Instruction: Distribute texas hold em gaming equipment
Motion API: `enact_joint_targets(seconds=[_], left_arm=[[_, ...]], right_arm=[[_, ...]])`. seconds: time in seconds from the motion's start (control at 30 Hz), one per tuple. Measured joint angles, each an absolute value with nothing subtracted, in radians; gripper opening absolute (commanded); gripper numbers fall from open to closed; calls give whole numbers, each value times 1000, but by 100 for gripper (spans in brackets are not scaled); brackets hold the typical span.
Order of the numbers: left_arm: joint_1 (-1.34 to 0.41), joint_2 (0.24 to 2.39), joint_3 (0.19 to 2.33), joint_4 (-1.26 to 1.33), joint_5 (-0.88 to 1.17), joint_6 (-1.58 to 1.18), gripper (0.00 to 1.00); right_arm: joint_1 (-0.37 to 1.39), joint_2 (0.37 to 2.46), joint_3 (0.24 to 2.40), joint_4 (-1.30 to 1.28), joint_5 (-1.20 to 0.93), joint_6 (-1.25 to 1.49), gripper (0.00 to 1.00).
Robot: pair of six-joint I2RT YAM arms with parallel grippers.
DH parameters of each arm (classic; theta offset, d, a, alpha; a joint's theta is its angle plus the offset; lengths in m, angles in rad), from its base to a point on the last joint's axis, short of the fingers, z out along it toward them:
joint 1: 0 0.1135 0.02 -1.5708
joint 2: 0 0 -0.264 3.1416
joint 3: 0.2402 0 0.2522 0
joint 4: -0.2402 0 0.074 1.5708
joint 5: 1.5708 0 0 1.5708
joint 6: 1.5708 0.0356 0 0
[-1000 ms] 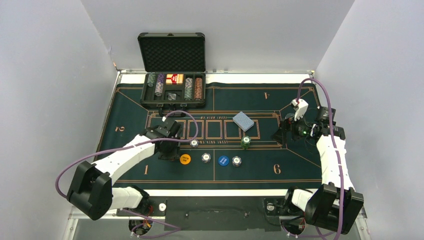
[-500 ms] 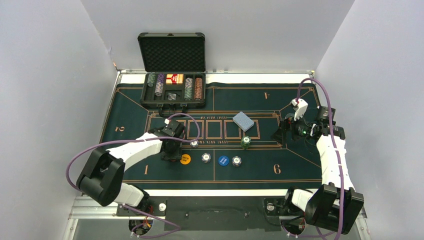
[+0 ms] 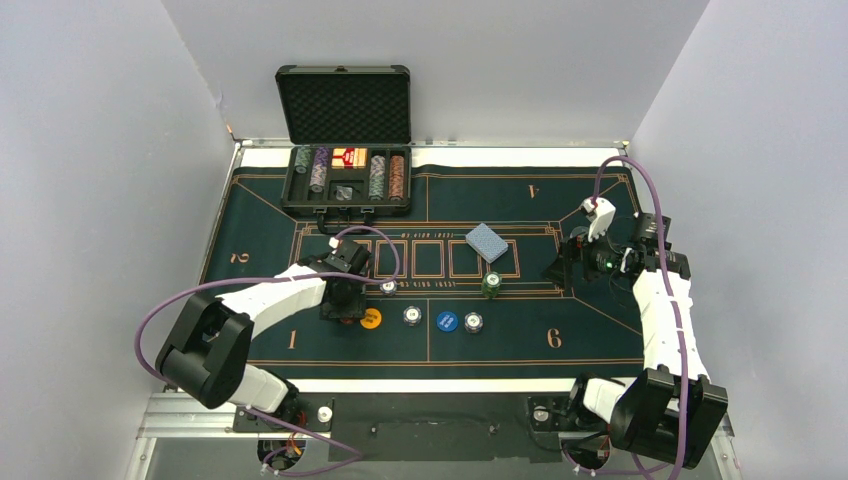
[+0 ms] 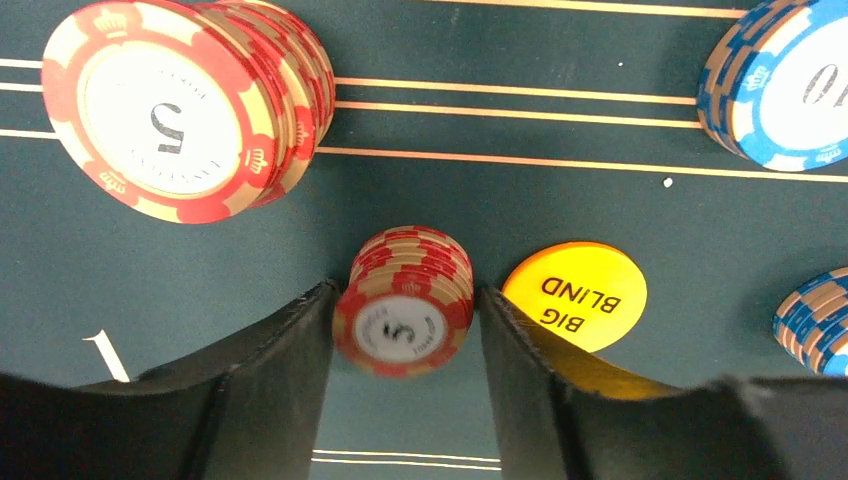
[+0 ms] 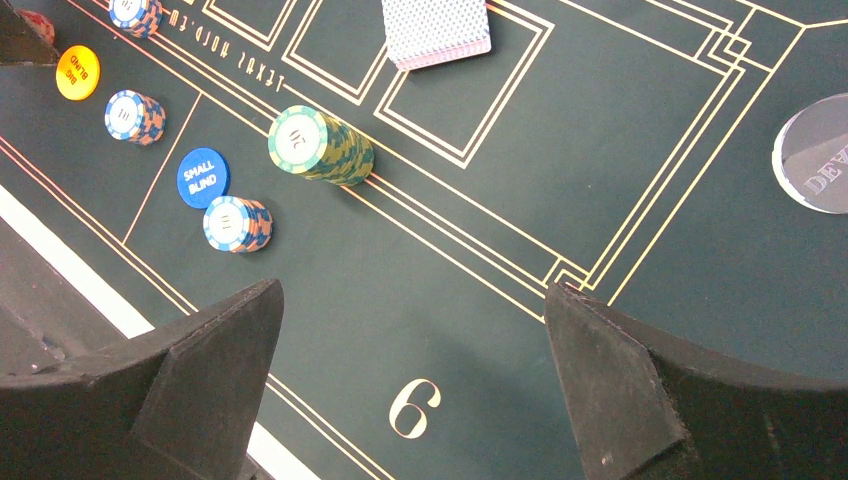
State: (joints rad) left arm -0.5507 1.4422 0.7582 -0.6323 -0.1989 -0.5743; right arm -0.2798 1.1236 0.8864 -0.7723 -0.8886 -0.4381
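My left gripper [image 3: 341,306] is down on the dark green felt poker mat [image 3: 480,195] near the numeral 1. Its wrist view shows the jaws spread just wider than a small stack of red striped-edge poker chips [image 4: 405,315] marked 5. That stack sits on the felt between the two fingers [image 4: 270,370]. A sliver of felt shows between it and one finger; the other finger is at its edge, and I cannot tell whether they touch. Just beside the stack lies the flat orange Big Blind disc [image 4: 575,295]. Another red chip stack [image 4: 180,110] stands farther up that view, apart from the jaws, with a blue-and-white chip stack [image 4: 785,75] in the opposite corner.

My right gripper [image 5: 412,300] hovers over the felt by the numeral 6, jaws fully spread with nothing between them. Ahead of it I see a green striped chip stack [image 5: 320,145], the flat blue Small Blind disc [image 5: 203,177] with a blue-and-orange chip stack [image 5: 237,223] just beside it, the blue-backed deck of playing cards [image 5: 437,30] lying skewed across a printed box, and a clear round dealer disc [image 5: 815,150] well apart from them. The black foam-lined case [image 3: 345,190] stands open at the mat's far edge
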Motion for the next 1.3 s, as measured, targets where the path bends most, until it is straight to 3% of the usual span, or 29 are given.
enact_joint_targets(seconds=[0.37,0.73,1.03,1.3], left_arm=[[-548,1426,776,-660,-206,-573,61],[-520,1236,947,-761,-185,-532,68],[-357,1385,975,-759,-184,-410,75],[-324,1520,1005,-748,-162,-345,72]], right_arm=[[-280,1124,886,-773,-889,-438,100],[-280,1124,886,-773,-889,-438,100],[-280,1124,886,-776,-889,-439,100],[-280,1124,887,-780,-889,-442,100]])
